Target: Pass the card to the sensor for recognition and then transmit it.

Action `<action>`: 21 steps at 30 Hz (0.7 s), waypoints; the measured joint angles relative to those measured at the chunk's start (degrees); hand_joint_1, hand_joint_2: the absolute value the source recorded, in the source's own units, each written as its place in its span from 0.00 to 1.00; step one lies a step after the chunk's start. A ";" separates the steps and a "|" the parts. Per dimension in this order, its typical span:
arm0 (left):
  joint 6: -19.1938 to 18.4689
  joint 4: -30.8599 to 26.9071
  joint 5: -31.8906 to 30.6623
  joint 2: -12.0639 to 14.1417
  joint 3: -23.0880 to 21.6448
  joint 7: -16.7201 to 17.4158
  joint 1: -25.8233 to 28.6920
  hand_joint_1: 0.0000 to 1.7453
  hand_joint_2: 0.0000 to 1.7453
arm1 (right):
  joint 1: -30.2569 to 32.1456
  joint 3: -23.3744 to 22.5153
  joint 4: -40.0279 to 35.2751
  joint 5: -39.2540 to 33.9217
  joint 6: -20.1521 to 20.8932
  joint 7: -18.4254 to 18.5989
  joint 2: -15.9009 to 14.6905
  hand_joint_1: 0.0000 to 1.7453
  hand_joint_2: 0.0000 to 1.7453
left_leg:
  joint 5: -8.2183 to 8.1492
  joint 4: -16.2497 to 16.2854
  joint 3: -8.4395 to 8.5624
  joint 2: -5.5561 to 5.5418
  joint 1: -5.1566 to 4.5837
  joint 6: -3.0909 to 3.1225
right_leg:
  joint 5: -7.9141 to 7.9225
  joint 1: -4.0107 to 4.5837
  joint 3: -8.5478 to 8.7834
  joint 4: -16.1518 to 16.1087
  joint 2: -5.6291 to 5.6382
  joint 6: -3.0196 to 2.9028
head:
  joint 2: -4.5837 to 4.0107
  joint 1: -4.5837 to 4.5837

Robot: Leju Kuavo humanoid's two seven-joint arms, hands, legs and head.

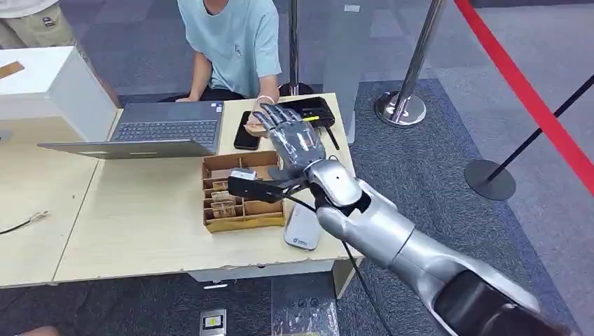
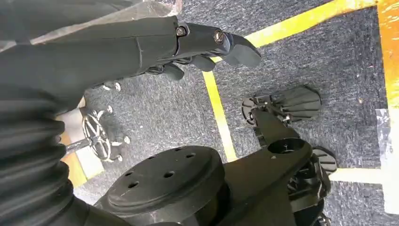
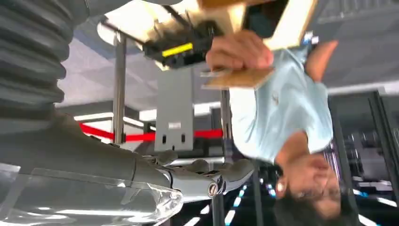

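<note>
At six o'clock we see a grey pad (image 1: 302, 227) lying near the table (image 1: 140, 231) edge. Beside it, at nine o'clock, sits a cardboard organizer (image 1: 242, 192). Our right hand (image 1: 294, 136) reaches out flat, fingers apart, holding nothing. At twelve, a person's hand (image 3: 240, 49) holds the card (image 3: 237, 77). Our left hand (image 2: 207, 44) hangs empty over carpet.

No text can be read: the flat grey device (image 1: 302, 227) on the light wooden desk (image 1: 140, 231) carries a small mark (too small and blurred to make out).
</note>
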 joint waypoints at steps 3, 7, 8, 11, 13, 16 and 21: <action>0.00 0.00 -0.07 0.00 -0.09 0.00 0.01 0.00 1.00 | -0.14 0.79 3.78 -0.17 -0.57 -0.31 1.51 0.00 1.00 | 0.00 0.01 0.02 0.00 0.00 0.00 | 0.00 0.00 0.00 0.00 0.00 0.00 | 0.00 0.00; 0.00 0.00 -0.15 0.00 -0.57 0.31 0.04 0.00 1.00 | -0.35 1.57 8.13 -1.27 -2.86 -0.81 2.89 0.04 1.00 | 0.00 0.01 0.05 0.03 0.01 0.00 | 0.00 0.00 0.00 0.00 0.01 0.00 | 0.00 0.00; 0.00 0.00 -0.17 0.00 -0.68 0.31 0.04 0.00 1.00 | -0.41 1.62 9.12 -1.40 -3.52 -1.01 3.19 0.04 1.00 | 0.00 0.01 0.05 0.02 0.01 0.00 | 0.00 0.00 0.00 0.00 0.01 0.00 | 0.00 0.00; 0.18 0.00 -0.17 0.00 -1.03 0.35 0.15 0.00 1.00 | -0.60 1.64 11.63 -1.94 -5.33 -1.33 3.68 0.03 1.00 | 0.00 0.01 0.06 0.03 0.01 0.00 | 0.00 0.00 0.00 0.00 0.01 0.00 | 0.00 0.00; 0.17 0.00 -0.20 0.00 -1.07 0.46 0.15 0.00 1.00 | -0.61 1.64 12.86 -2.19 -5.73 -1.49 3.81 0.03 1.00 | 0.00 0.01 0.05 0.03 0.01 0.00 | 0.00 0.00 0.00 0.00 0.02 0.00 | 0.00 0.02; 0.18 0.00 -0.24 0.00 -1.20 0.66 0.19 0.00 1.00 | -0.61 1.64 14.35 -2.25 -5.86 -1.51 4.05 0.04 1.00 | 0.00 0.01 0.05 0.04 0.01 0.00 | 0.00 0.00 0.00 0.00 0.02 0.00 | 0.00 0.00; 0.18 0.00 -0.24 0.00 -1.35 0.94 0.23 0.00 1.00 | -0.61 1.62 16.31 -2.62 -5.90 -1.51 4.42 0.19 1.00 | 0.00 0.02 0.06 0.04 0.01 0.00 | 0.00 0.00 -0.01 0.00 0.02 0.00 | 0.00 0.00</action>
